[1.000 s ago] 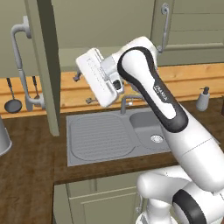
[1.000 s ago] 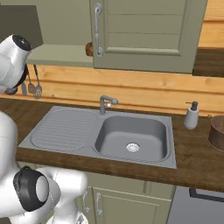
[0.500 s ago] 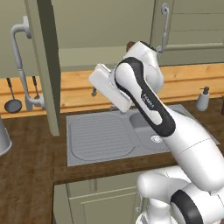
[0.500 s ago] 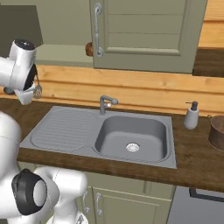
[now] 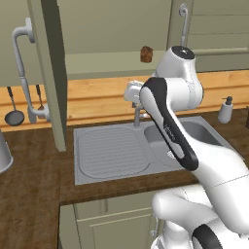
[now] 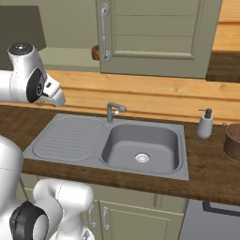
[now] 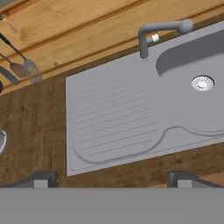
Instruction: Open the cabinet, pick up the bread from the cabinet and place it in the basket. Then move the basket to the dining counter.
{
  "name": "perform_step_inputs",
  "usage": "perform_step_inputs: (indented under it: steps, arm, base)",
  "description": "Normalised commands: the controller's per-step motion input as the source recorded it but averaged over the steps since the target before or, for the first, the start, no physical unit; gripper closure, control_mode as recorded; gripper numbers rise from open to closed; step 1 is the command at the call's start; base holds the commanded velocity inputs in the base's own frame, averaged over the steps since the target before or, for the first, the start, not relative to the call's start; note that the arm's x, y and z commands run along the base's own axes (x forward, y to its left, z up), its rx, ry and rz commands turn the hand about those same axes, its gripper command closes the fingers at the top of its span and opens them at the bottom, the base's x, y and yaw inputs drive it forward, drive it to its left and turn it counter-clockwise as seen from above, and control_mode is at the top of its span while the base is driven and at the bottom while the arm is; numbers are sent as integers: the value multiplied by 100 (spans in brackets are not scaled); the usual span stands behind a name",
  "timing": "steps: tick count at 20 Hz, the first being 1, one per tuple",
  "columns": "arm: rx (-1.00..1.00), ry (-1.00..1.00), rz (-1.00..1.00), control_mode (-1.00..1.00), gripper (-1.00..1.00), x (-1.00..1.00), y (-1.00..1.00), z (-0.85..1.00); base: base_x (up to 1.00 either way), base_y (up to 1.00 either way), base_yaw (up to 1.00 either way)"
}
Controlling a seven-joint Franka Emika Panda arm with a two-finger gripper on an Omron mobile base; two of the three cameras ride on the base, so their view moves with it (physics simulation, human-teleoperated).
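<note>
Spanning a dark wood surface [image 6: 206, 161], a grey sink [image 6: 140, 149] with a ribbed drainboard [image 7: 113, 118] was set below a pale plank wall. The end effector [image 7: 111, 178] was held wide open and empty above it. Bread [image 5: 146, 54] was seen inside the opened cabinet [image 5: 48, 73].

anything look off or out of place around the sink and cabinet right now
Nothing looks spilled, tipped or damaged. The cabinet door stands open, edge-on over the counter, with the bread sitting on the shelf inside. The sink is dry, the soap dispenser stands upright and the utensils hang straight on the wall.
</note>
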Motion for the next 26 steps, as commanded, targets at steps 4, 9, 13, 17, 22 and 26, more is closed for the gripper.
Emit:
perform_step_inputs:
  steps: [4, 9, 13, 17, 22, 26]
  arm:
    - [-56, -45, 15, -100, -100, 5, -37, 6]
    - [-27, -27, 5, -100, -100, 6, -51, 79]
    - [-4, -30, 2, -100, -100, 13, -48, 100]
    - [-2, -40, 3, -100, -100, 1, -17, 97]
    - [25, -11, -7, -100, -100, 8, -48, 99]
    - [19, 12, 0, -100, -100, 26, -54, 46]
  base:
    - [0, 0, 0]
    - [0, 0, 0]
    - [0, 0, 0]
    - [0, 0, 0]
    - [0, 0, 0]
    - [0, 0, 0]
